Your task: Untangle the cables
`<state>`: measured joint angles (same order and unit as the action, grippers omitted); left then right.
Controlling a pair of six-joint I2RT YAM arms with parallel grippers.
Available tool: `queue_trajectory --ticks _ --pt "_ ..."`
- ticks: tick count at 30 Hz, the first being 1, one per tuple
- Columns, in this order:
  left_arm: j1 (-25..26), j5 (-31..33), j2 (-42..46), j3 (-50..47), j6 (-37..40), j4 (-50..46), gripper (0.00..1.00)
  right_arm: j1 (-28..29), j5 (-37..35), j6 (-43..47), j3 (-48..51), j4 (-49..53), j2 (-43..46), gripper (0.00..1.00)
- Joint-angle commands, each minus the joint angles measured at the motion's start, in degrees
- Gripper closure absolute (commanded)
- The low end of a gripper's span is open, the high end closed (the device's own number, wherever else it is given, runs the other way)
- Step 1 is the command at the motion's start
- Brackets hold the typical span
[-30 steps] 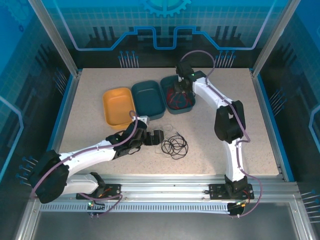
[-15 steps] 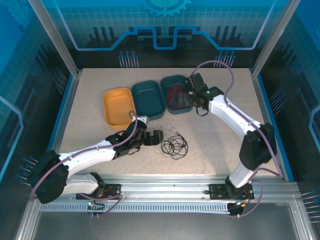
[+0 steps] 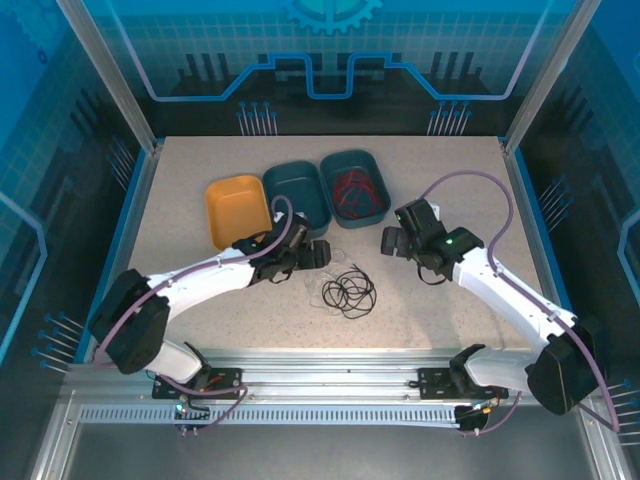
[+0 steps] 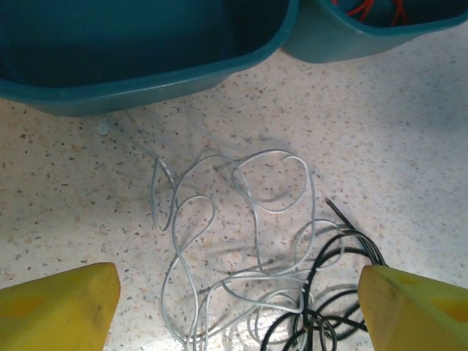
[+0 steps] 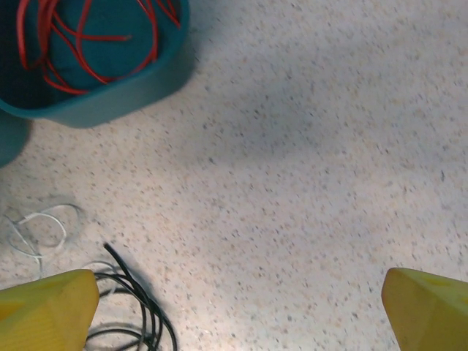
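- Landmark: middle teal tray (image 3: 297, 195), empty, at the centre of the row of three trays on the worktop (image 3: 470, 180).
- Orange tray (image 3: 235, 212) is just left of the middle teal tray, also empty.
- Second teal tray (image 3: 352, 155) is just right of the middle teal tray, rims almost touching.
- Red cable (image 3: 357, 190) lies loosely coiled inside that right-hand tray, apart from the other two cables.
- White cable (image 4: 256, 234) lies on the worktop just in front of the middle teal tray, spread in loose open loops. Its far loops sit near the tray wall but don't touch it.
- Black cable (image 3: 348, 293) is on the worktop in front of the middle teal tray and slightly to its right, farther from the tray than the white one. It is a small coil.
- Black and white overlap at the white cable's near-right loops, with strands crossing there. Can't tell which is on top.
- Left claw (image 3: 318, 255) is low in front of the middle teal tray, right over the white cable. Fingers are wide apart, loops lie on the worktop between them, nothing gripped.
- Right claw (image 3: 388, 241) is in front and to the right of the middle teal tray, beyond the black coil. Fingers are fully apart over bare worktop, holding nothing.
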<state>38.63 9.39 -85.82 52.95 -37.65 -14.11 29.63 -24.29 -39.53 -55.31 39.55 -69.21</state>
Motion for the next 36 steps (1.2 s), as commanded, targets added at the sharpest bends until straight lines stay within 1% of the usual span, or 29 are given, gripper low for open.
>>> queue_trajectory --ticks 1,4,7,14,17,21,24,27,30,34,36 --pt "-0.8 -1.0 -2.8 3.2 -1.5 -4.9 0.21 1.1 -1.8 -3.7 1.3 2.7 2.1 0.0" --pt "-1.3 -0.8 -5.0 4.5 -2.5 -5.8 0.27 1.9 -2.5 -4.3 2.1 3.6 2.5 0.0" --pt "-1.7 -1.0 -6.6 5.1 -3.4 -5.8 0.3 2.8 -2.8 -4.9 2.8 3.5 2.5 0.0" --pt "-2.3 0.4 -10.4 6.5 -2.9 -4.9 0.49 3.8 -2.2 -5.5 3.8 1.6 2.5 0.0" --pt "-2.5 1.7 -12.0 7.6 -2.3 -5.8 0.53 3.9 -2.3 -5.3 3.5 1.6 2.5 0.0" --pt "-2.7 2.1 -13.2 7.6 -2.2 -5.5 0.62 3.9 -2.6 -5.2 3.5 1.6 2.5 0.0" --pt "-2.8 2.7 -13.9 7.7 -2.1 -5.3 0.66 4.0 -2.8 -5.2 3.7 1.2 2.5 0.0" --pt "-2.8 3.8 -14.6 7.9 -1.0 -4.9 0.68 4.0 -2.7 -5.3 3.9 0.6 2.4 0.0" --pt "-2.7 5.6 -15.2 8.7 0.2 -5.8 0.78 4.0 -2.6 -5.3 3.9 0.2 2.2 0.0" --pt "-2.7 5.9 -14.3 8.9 1.1 -5.8 1.0 4.1 -2.7 -5.2 3.8 -0.3 2.0 0.0" --pt "-2.7 5.9 -13.5 8.9 1.5 -6.2 1.0 4.2 -2.8 -4.9 4.0 -0.7 2.1 0.0"
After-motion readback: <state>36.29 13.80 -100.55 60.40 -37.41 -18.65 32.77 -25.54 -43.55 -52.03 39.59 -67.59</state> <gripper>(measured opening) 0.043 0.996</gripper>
